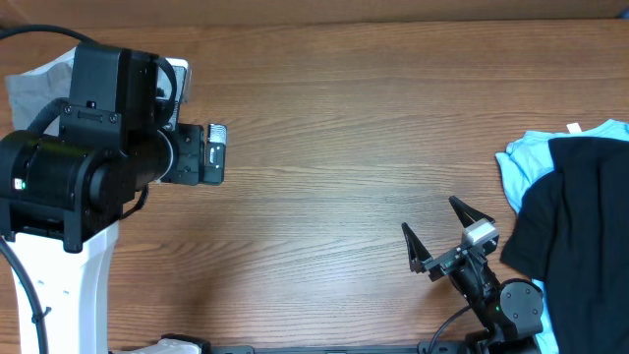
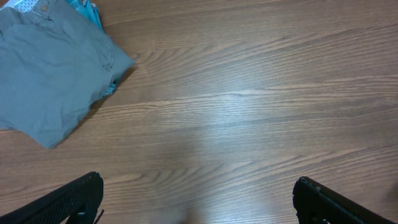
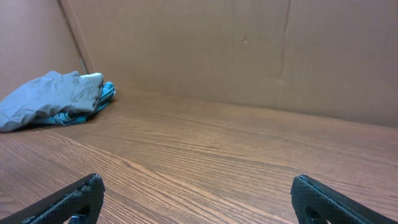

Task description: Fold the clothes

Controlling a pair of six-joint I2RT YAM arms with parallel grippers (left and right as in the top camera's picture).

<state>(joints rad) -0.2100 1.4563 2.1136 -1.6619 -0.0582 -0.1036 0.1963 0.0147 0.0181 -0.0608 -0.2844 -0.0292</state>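
Observation:
Folded grey shorts (image 2: pixel 50 68) lie on the wooden table at the upper left of the left wrist view, with a bit of light-blue cloth (image 2: pixel 91 12) showing under them. My left gripper (image 2: pixel 199 180) hangs open over bare wood to the right of them, holding nothing. From the right wrist view the same grey shorts (image 3: pixel 50 96) sit far off at the left. My right gripper (image 1: pixel 429 218) stands open and empty near the table's front right. A black garment (image 1: pixel 580 226) lies over a light-blue garment (image 1: pixel 526 162) at the right edge.
The wooden table (image 1: pixel 334 118) runs bare between the two piles. A brown cardboard wall (image 3: pixel 249 50) stands along the far side. The bulky left arm (image 1: pixel 88 157) covers most of the grey shorts from above.

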